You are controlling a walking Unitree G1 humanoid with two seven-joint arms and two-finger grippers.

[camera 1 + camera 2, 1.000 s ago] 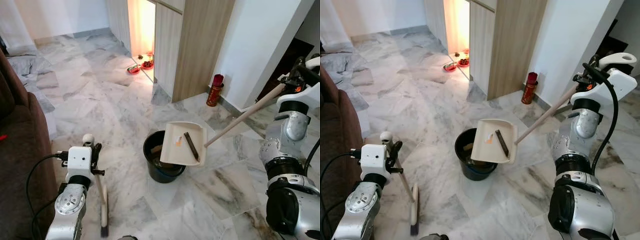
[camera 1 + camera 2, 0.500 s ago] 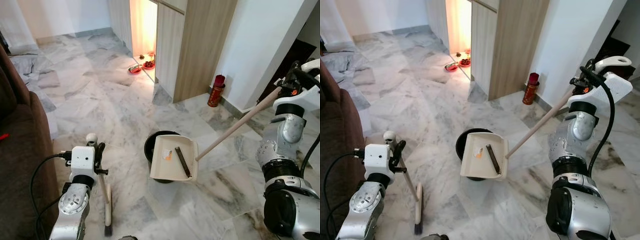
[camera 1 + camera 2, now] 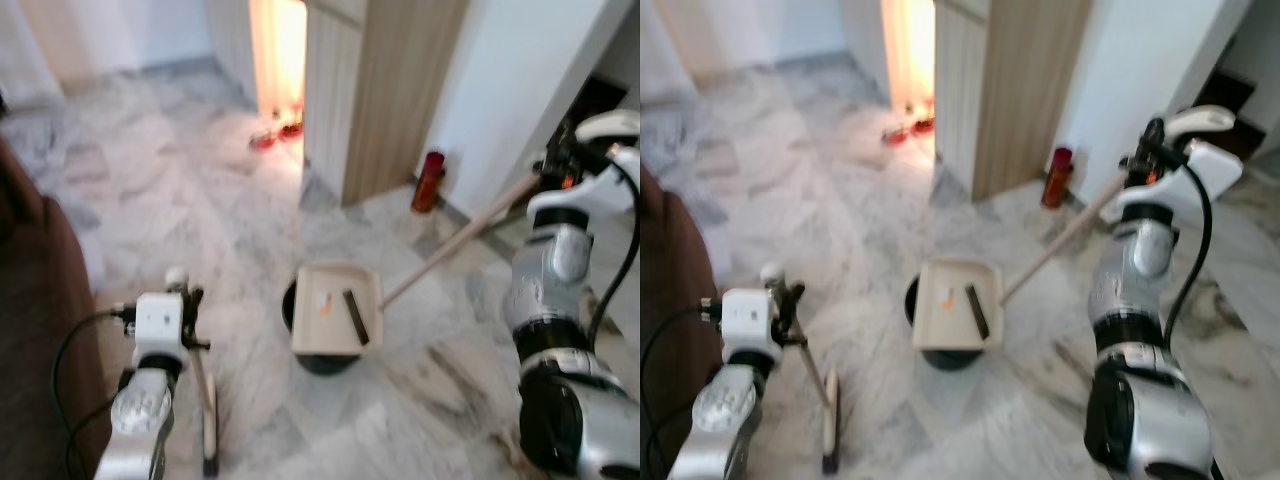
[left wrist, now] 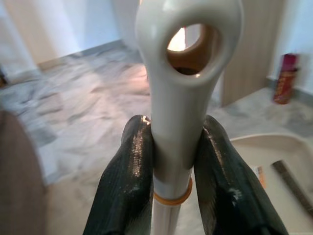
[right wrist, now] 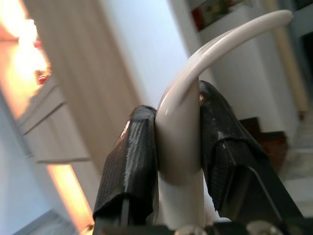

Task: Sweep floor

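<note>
A cream dustpan (image 3: 335, 322) hangs over a black bucket (image 3: 322, 360) at the middle of the floor. A dark stick-like piece (image 3: 355, 317) and a small orange scrap (image 3: 325, 305) lie in the pan. Its long wooden handle (image 3: 455, 243) runs up to my right gripper (image 5: 177, 147), which is shut on the handle's curved white end (image 5: 215, 46). At the lower left my left gripper (image 4: 172, 161) is shut on the white top of the broom handle (image 4: 183, 73). The broom (image 3: 207, 415) stands with its head on the floor beside my left arm.
A brown sofa (image 3: 35, 300) runs along the left edge. A wooden cabinet (image 3: 385, 90) stands behind the bucket, with a red canister (image 3: 427, 182) at its foot and red bowls (image 3: 275, 135) in the lit gap. Marble floor (image 3: 180, 220) spreads open toward the far left.
The view has blurred and shifted, so the camera is moving. The dustpan has drawn back a little further over the bucket, its handle further left. The broom stays where it was.
</note>
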